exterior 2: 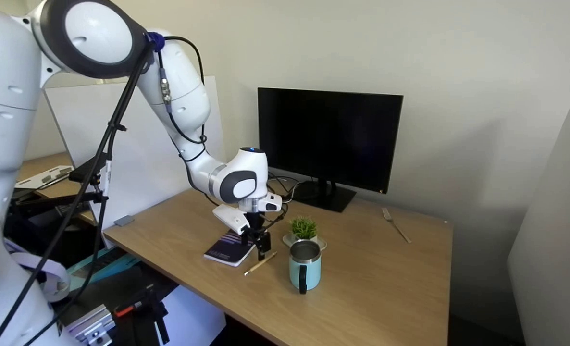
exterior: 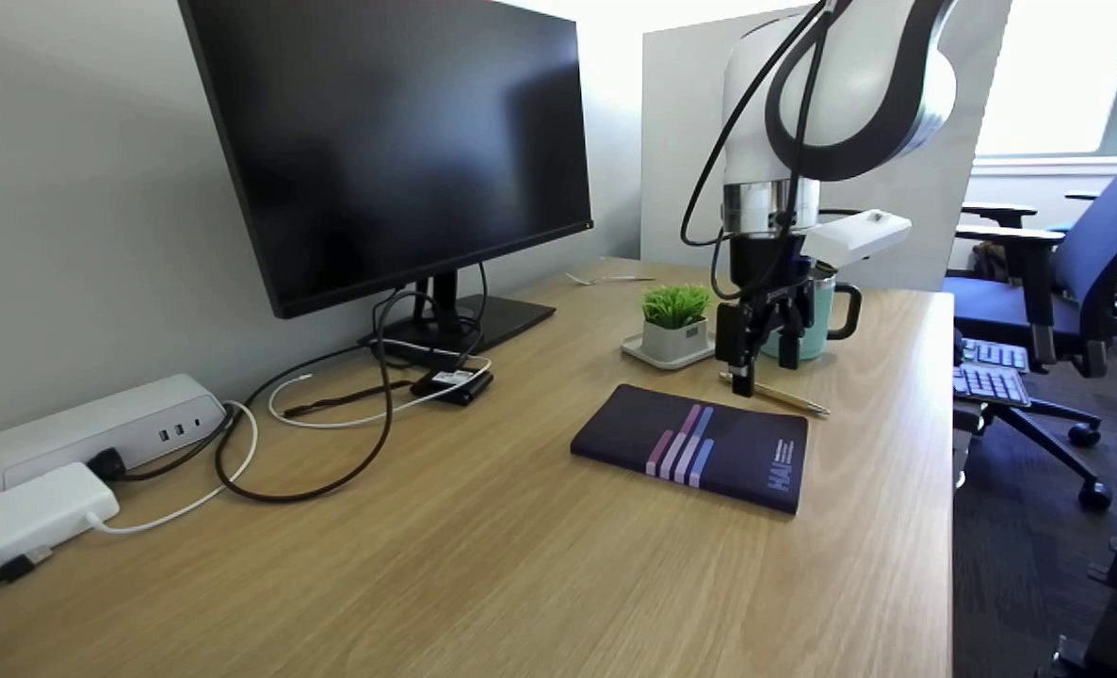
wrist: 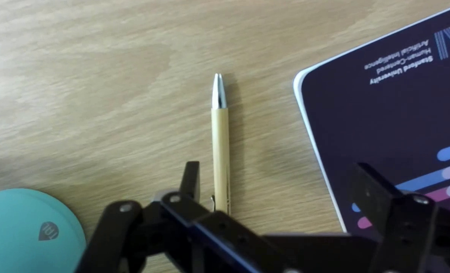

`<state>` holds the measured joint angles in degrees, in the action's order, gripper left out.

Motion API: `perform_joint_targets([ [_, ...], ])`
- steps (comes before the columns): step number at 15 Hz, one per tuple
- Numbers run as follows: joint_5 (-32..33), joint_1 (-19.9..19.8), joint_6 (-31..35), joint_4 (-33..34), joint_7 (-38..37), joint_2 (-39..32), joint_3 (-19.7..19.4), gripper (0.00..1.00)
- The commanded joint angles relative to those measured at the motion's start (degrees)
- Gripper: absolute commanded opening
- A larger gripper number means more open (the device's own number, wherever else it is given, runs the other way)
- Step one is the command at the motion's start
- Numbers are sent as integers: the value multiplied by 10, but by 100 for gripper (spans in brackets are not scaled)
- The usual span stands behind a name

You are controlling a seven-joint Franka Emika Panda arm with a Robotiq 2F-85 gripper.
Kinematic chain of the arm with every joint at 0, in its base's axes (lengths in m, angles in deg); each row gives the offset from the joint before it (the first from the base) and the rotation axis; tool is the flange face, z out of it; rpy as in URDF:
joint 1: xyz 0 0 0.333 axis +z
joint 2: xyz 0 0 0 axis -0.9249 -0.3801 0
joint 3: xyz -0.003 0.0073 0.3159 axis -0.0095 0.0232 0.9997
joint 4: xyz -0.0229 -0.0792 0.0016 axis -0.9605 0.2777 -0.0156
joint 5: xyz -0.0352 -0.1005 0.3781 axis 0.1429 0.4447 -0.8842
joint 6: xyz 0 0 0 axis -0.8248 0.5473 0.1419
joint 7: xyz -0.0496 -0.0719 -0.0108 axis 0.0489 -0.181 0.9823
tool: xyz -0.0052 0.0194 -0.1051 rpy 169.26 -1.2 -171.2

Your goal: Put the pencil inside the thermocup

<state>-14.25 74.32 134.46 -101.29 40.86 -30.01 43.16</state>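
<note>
The pencil is a thin pale tan stick with a silver tip and lies on the desk in both exterior views [exterior: 792, 400] [exterior 2: 261, 263]. In the wrist view the pencil [wrist: 220, 151] points away from the gripper, and its rear end is hidden behind the gripper. My gripper [wrist: 282, 182] is open and empty above the desk; the pencil shows between its fingers, nearer the left one. It also shows in both exterior views [exterior: 764, 363] [exterior 2: 260, 247]. The mint-green thermocup [exterior 2: 305, 271] stands upright, open-topped with a black handle. It shows partly behind the gripper [exterior: 815, 325] and at the wrist view's lower left [wrist: 27, 235].
A dark notebook [exterior: 695, 443] lies beside the pencil; the right finger is over it in the wrist view [wrist: 380, 113]. A potted plant [exterior 2: 303, 228] stands on a tray near the thermocup. A monitor [exterior 2: 328, 139], cables [exterior: 384, 414] and a fork [exterior 2: 396, 225] are farther back.
</note>
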Motion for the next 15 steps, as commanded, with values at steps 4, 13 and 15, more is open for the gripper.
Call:
perform_joint_targets([
  [4,5,4,22,13,33,-25,-17,100],
  [13,11,4,21,20,51,-28,-26,57],
  [15,12,5,22,21,53,-29,-26,42],
])
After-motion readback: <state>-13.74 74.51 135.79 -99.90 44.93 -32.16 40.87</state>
